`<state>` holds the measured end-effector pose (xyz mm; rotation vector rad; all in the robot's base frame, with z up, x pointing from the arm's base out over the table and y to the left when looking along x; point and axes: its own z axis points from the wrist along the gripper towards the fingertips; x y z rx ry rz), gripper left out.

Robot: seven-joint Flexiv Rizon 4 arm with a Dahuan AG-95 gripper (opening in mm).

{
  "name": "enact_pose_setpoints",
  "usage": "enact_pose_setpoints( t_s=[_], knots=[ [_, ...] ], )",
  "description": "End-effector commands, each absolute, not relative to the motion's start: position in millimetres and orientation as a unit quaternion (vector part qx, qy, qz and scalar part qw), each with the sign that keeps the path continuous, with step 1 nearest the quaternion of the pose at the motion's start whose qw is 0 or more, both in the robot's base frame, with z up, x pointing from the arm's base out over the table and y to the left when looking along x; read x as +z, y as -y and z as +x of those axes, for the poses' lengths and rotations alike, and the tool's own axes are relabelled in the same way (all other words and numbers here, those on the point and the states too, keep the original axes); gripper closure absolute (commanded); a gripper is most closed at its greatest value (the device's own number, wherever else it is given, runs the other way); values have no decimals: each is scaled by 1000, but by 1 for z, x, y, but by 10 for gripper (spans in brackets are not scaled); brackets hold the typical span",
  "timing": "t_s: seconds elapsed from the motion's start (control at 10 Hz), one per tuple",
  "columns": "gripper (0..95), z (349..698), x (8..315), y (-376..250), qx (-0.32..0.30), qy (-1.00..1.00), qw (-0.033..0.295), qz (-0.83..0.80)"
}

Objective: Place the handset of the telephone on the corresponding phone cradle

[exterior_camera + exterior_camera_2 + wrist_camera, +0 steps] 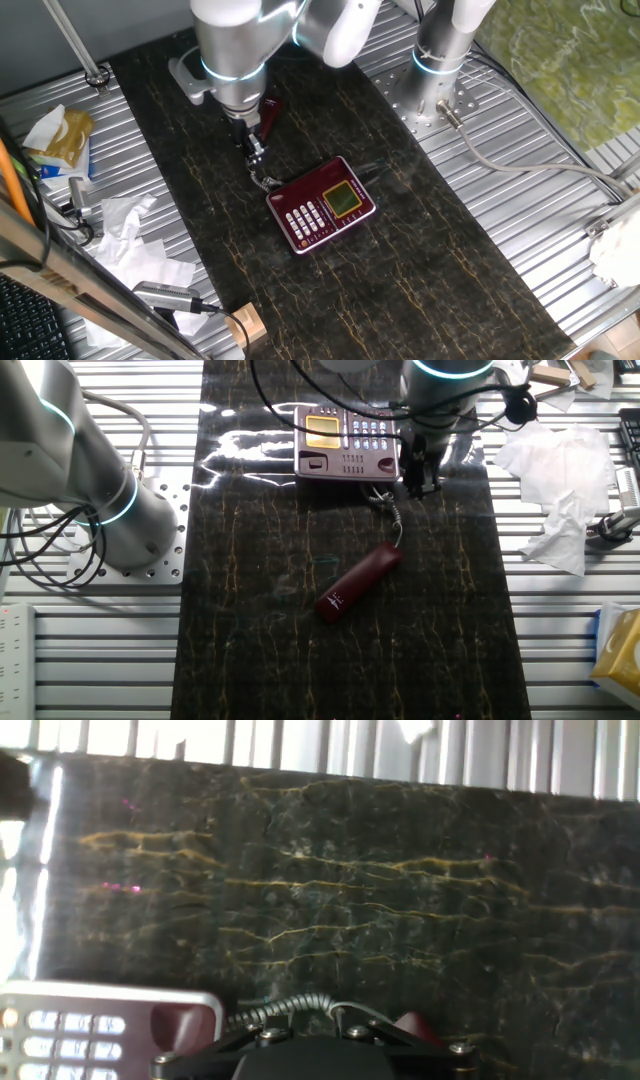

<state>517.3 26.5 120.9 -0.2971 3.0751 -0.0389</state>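
Your handset (358,582) lies flat on the dark marbled mat (250,630), off the telephone (347,443) and well apart from it, set at a diagonal with one end pointing back toward the base. Its curly cord (387,513) runs from that nearer end up to the edge of the telephone. In one fixed view you see only the upper tip of the handset (270,112), the rest hidden behind the arm. The telephone sits square on the mat with its white keypad (307,219) and yellow-green display (344,199) facing up; the phone cradle (345,465) along its edge carries nothing. Your gripper (418,488) hangs just beside the corner of the telephone, above the cord's base end, and touches neither handset nor base as far as the views show. You cannot tell from these pictures how far the jaws stand apart: the hand view shows mostly the mat, with the dark body of the hand, a coil of cord and a corner of the keypad along the bottom. Around the mat you have the ribbed metal table (560,260), crumpled white paper (560,510) on one side, and a second arm's base (110,510) on the other.
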Motion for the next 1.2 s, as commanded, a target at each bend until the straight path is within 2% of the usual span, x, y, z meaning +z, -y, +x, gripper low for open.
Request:
enact_pose_setpoints(
  t_s=[0.1, 1.2],
  knots=[
    [760, 518, 121, -27, 3, -988, 30, -150],
    [760, 518, 121, -27, 3, -986, 19, -165]
  ],
)
